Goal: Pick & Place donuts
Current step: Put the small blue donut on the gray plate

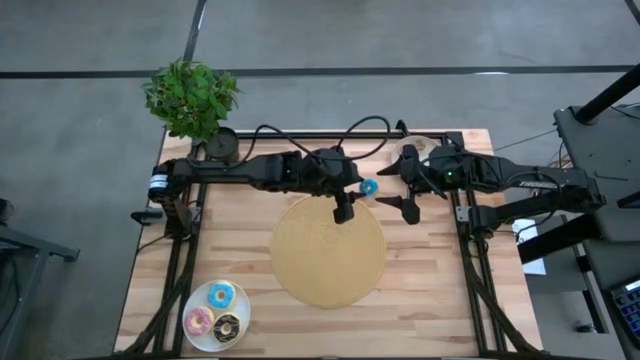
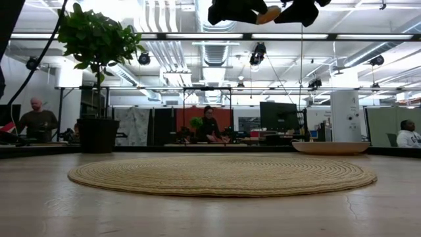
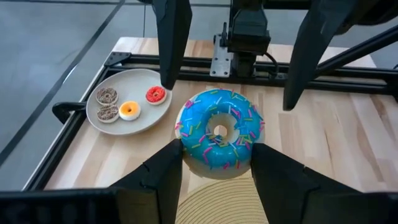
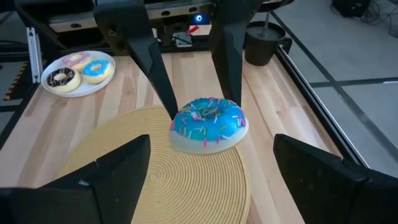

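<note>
Your left gripper [image 3: 214, 163] was clamped on the large blue-iced toy donut with coloured sprinkles [image 3: 219, 129], one dark finger pressed to each side of the ring, and it hung above the far rim of the big round woven tan mat [image 1: 328, 250]. Your right gripper [image 4: 208, 165] faced it across that same rim with its fingers spread wide and nothing between them; the blue donut sat well ahead of them.

By my reading, you were mid-carry or setting up a hand-over between the arms. Either way, the next move called for settling where the donut goes: if onto the mat, a straight descent before opening; if to the right arm, that arm had to close the gap first.

Beyond the mat's far right edge, a white plate [image 3: 127, 107] carried tiny donuts: two chocolate-brown, one cream with an orange centre, one red. Off the mat's near left edge, a second white plate [image 1: 196, 303] held a light blue, a pink and a chocolate ring. A potted green plant [image 1: 191, 97] stood past the mat's far left.

From table height you saw only dark gripper undersides and the donut's pale underside at the top edge, so the donut's height over the mat was hard to judge. The far plate was largely hidden under the right arm from above.
</note>
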Robot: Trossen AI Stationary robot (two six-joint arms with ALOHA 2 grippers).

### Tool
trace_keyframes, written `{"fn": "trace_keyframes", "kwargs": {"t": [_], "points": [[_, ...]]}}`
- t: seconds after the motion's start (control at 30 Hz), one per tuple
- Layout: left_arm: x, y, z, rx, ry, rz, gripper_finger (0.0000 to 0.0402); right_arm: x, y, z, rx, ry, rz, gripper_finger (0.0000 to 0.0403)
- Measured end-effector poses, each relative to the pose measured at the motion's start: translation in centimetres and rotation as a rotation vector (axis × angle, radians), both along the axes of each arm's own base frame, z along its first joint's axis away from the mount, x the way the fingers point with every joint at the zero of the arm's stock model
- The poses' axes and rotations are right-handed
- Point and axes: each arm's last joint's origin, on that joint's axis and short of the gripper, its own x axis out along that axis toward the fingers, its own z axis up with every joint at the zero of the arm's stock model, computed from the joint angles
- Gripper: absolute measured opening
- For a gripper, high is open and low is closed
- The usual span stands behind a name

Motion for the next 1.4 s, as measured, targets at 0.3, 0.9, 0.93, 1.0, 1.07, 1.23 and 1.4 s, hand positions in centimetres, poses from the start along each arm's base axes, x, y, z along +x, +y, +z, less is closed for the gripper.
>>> {"fn": "trace_keyframes", "kwargs": {"t": [0.3, 0.9, 0.93, 1.0, 1.07, 1.23, 1.4], "points": [[-0.02, -0.06, 0.56, -0.007, -0.017, -0.015, 0.0158, 0.04, 0.00, 0.00, 0.000, -0.001, 0.000, 0.0333], [0.21, -0.11, 0.71, -0.015, -0.057, -0.026, 0.0158, 0.15, -0.01, 0.24, -0.002, -0.029, 0.000, 0.0334], [0.20, -0.11, 0.69, -0.015, -0.055, -0.025, 0.0158, 0.15, -0.01, 0.25, 0.000, -0.029, -0.001, 0.0334], [0.21, -0.11, 0.67, -0.015, -0.055, -0.025, 0.0158, 0.15, -0.01, 0.25, 0.001, -0.029, -0.001, 0.0333], [0.27, -0.14, 0.78, -0.015, -0.067, -0.028, 0.0158, 0.15, -0.01, 0.25, 0.001, -0.029, -0.002, 0.0331], [0.28, -0.15, 0.82, -0.016, -0.072, -0.031, 0.0158, 0.15, -0.01, 0.26, 0.001, -0.030, -0.001, 0.0327], [0.30, -0.16, 0.87, -0.017, -0.078, -0.032, 0.0158, 0.18, -0.01, 0.31, 0.001, -0.036, -0.001, 0.0327]]}}
